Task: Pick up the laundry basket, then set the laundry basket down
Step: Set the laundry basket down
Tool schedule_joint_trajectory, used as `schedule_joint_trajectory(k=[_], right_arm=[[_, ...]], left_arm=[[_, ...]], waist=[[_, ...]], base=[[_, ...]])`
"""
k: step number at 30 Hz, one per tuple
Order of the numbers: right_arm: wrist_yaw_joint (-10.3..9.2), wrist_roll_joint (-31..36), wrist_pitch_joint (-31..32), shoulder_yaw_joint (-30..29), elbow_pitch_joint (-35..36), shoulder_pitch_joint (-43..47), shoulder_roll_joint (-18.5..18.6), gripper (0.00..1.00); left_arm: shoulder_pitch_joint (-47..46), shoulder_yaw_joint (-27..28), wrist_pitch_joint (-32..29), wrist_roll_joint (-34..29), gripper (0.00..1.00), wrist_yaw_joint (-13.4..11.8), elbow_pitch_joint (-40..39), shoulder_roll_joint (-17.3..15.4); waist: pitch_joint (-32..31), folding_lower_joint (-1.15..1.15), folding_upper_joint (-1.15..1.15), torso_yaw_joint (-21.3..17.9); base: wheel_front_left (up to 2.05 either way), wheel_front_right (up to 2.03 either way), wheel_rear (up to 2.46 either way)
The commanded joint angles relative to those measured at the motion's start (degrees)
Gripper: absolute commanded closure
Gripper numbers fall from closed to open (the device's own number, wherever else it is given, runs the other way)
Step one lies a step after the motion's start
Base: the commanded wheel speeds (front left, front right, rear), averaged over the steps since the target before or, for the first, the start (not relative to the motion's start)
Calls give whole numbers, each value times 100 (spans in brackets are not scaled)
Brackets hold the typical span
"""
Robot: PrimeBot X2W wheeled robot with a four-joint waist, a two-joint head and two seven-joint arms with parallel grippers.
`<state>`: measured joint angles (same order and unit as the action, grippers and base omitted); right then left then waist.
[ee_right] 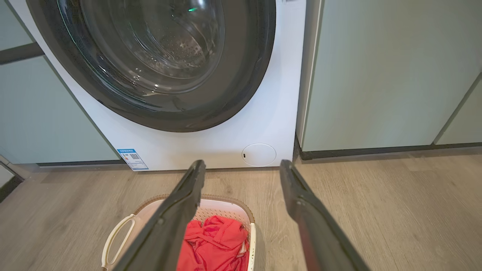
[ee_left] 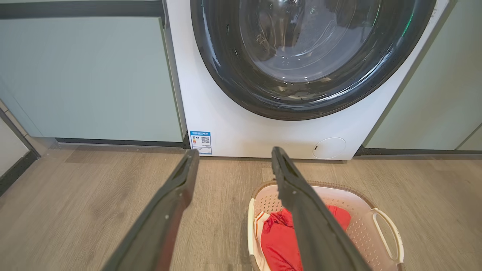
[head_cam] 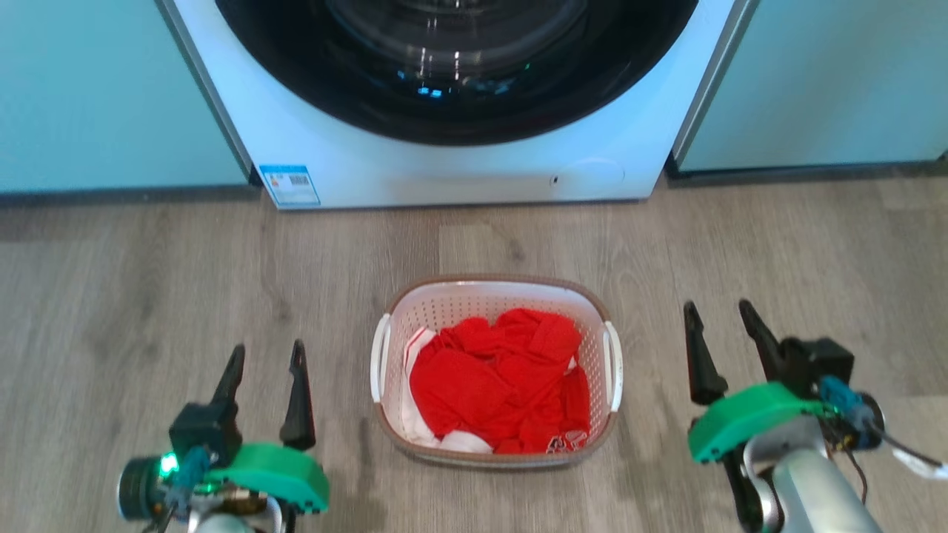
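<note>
The laundry basket (head_cam: 495, 292) stands on the wooden floor in front of the washing machine, white and perforated with a brown rim and a white handle on each side. Red and white laundry (head_cam: 496, 377) fills it. My left gripper (head_cam: 268, 355) is open to the basket's left, apart from it. My right gripper (head_cam: 718, 314) is open to its right, also apart. In the left wrist view the basket (ee_left: 361, 226) lies at the lower right, partly behind a finger. In the right wrist view the basket (ee_right: 226, 205) lies at the lower left.
A white front-loading washing machine (head_cam: 459, 170) with a dark round door stands just beyond the basket. Pale green cabinet fronts (head_cam: 111, 96) flank it on both sides. Bare wooden floor (head_cam: 815, 252) stretches around the basket and both grippers.
</note>
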<state>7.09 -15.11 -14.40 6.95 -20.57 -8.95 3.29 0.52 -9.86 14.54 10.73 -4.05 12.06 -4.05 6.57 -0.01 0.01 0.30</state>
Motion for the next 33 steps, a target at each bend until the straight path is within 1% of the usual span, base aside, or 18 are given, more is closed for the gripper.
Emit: schedule_joint_trajectory(k=[1,5,15,33], right_arm=[[40,32,-60,76,250,3,-41,0],[40,6,-60,7,446,376,-41,0],[40,41,-60,-89,673,704,-41,0],[40,34,-60,-119,691,710,-41,0]], left_arm=[[-73,263,46,-26,0,7,-228,10],[290,353,46,-70,0,30,-369,54],[694,435,46,-163,0,94,-587,88],[716,434,46,-319,0,212,-554,109]], waist=[[-150,1,-1,-15],[-364,1,-1,-22],[-621,1,-1,-41],[-626,1,-1,-45]], base=[[0,0,0],[0,0,0],[0,0,0],[0,0,0]])
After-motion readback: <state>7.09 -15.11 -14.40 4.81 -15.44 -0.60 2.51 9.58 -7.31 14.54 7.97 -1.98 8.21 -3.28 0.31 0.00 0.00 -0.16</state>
